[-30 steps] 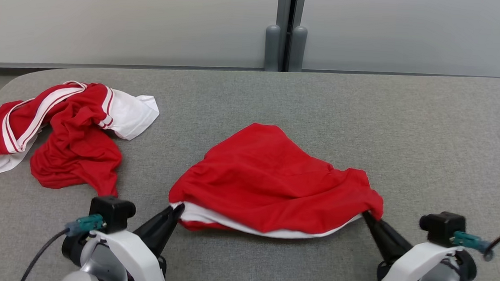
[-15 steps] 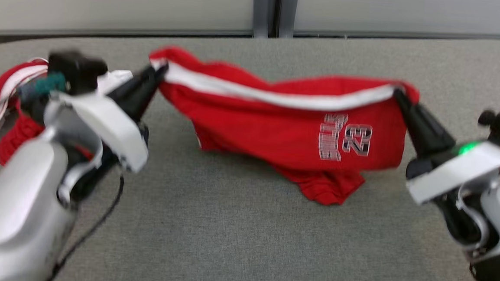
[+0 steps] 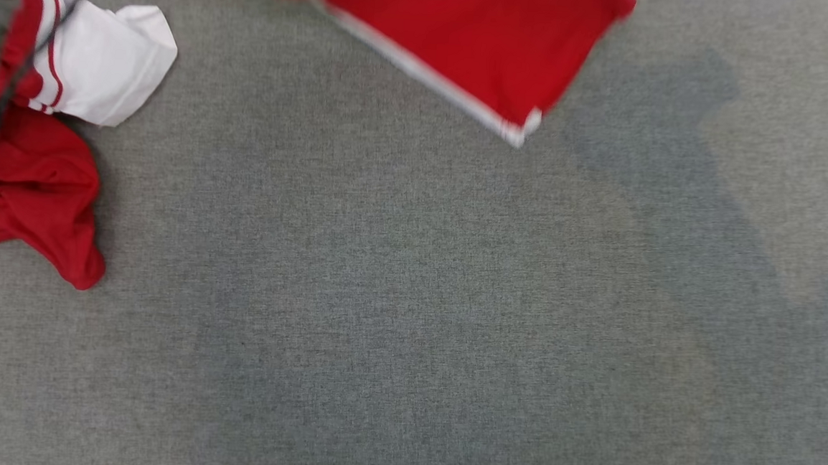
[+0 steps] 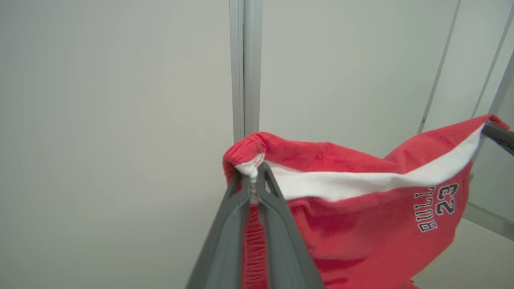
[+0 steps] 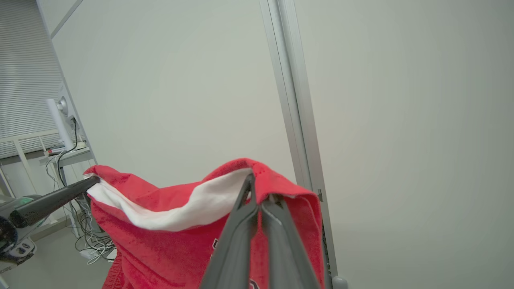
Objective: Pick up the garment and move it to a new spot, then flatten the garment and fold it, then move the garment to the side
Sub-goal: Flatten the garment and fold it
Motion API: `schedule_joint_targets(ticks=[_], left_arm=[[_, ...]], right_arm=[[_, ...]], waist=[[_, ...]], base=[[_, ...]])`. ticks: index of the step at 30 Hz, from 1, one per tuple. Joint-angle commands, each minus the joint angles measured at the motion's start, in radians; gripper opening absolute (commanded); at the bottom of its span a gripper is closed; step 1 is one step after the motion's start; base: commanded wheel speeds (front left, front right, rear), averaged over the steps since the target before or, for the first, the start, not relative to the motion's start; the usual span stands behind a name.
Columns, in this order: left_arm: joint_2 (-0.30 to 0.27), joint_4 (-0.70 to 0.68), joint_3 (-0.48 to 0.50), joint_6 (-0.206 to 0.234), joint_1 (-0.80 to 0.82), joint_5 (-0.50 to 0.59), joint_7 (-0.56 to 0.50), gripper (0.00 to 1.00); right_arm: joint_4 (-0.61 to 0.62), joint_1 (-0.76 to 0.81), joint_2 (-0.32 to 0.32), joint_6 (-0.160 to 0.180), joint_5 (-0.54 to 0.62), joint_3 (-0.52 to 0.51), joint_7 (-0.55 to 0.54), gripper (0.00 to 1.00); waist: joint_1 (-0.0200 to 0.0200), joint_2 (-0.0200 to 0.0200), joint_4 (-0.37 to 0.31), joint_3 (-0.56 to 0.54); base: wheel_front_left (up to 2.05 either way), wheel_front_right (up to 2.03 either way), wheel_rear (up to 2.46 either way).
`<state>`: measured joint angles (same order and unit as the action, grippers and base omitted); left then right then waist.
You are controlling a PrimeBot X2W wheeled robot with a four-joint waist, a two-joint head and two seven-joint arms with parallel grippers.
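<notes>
- A pair of red shorts (image 4: 361, 224) with a white side stripe and a dark "23" printed on one leg, lifted off the grey table (image 3: 409, 318) and stretched in the air between two grippers.
- Long dark fingers of the left gripper (image 4: 253, 170), seen from its own wrist camera, pressed together on one bunched corner of the waistband, with white and red cloth pinched at the tips.
- Fingers of the right gripper (image 5: 257, 188), seen from its own wrist camera, closed tight on the leg-hem end of the side stripe, with red cloth folded over the tips.
- White side stripe sagging a little between the two clamped corners, the rest of the shorts hanging below it.
- From the head camera, looking down: one leg of the shorts dangling at the top middle of the frame, slightly blurred, its white-trimmed hem slanting down to the right.
- Soft grey shadow on the table cloth to the right of that hanging leg.
- Second garment (image 3: 46, 131), red and white with thin stripes, crumpled on the table at the far left, well apart from the shorts.
- Behind the shorts in both wrist views: a plain pale wall (image 4: 100, 120) split by a vertical metal strip (image 4: 243, 68).
</notes>
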<state>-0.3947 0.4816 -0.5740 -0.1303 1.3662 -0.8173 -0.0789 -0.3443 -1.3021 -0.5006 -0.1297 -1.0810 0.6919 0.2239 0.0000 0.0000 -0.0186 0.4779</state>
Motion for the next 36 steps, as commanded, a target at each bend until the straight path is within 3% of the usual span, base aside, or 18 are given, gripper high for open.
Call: schedule_joint_targets(ticks=[1,5,12,18,27,31,36], left_arm=[[-0.007,0.043,-0.003,0.0,0.059,-0.04,0.02,0.0],[-0.004,0.13,-0.023,0.0,0.164,-0.096,0.062,0.0],[-0.004,0.18,-0.128,0.0,0.166,-0.156,0.11,0.0],[-0.025,0.177,-0.266,0.0,0.054,-0.233,0.138,0.0],[-0.104,0.113,-0.442,0.0,-0.197,-0.352,0.183,0.0],[-0.141,0.072,-0.494,0.0,-0.339,-0.427,0.152,0.0],[-0.202,0.005,-0.575,0.0,-0.5,-0.497,0.04,0.0]], right_arm=[[-0.021,-0.067,-0.009,-0.002,-0.001,0.019,0.015,0.0],[-0.061,-0.203,-0.014,-0.002,-0.001,0.05,0.032,0.0],[-0.087,-0.263,-0.034,-0.002,-0.017,0.131,0.041,0.0],[-0.088,-0.151,-0.074,-0.002,-0.073,0.237,0.042,0.0],[-0.029,0.114,-0.153,-0.002,-0.145,0.396,0.042,0.0],[0.004,0.229,-0.184,-0.002,-0.18,0.471,0.035,0.0],[0.068,0.357,-0.237,-0.002,-0.265,0.534,-0.032,0.0]], waist=[[0.0,0.0,0.007,0.039],[0.0,0.0,0.006,0.068],[0.0,0.0,0.008,0.065],[0.0,0.0,0.003,0.036],[0.0,0.0,-0.015,-0.079],[0.0,0.0,-0.02,-0.174],[0.0,0.0,-0.036,-0.283]], base=[[0.0,0.0,0.0],[0.0,0.0,0.0],[0.0,0.0,0.0],[0.0,0.0,0.0],[0.0,0.0,0.0],[0.0,0.0,0.0],[0.0,0.0,0.0]])
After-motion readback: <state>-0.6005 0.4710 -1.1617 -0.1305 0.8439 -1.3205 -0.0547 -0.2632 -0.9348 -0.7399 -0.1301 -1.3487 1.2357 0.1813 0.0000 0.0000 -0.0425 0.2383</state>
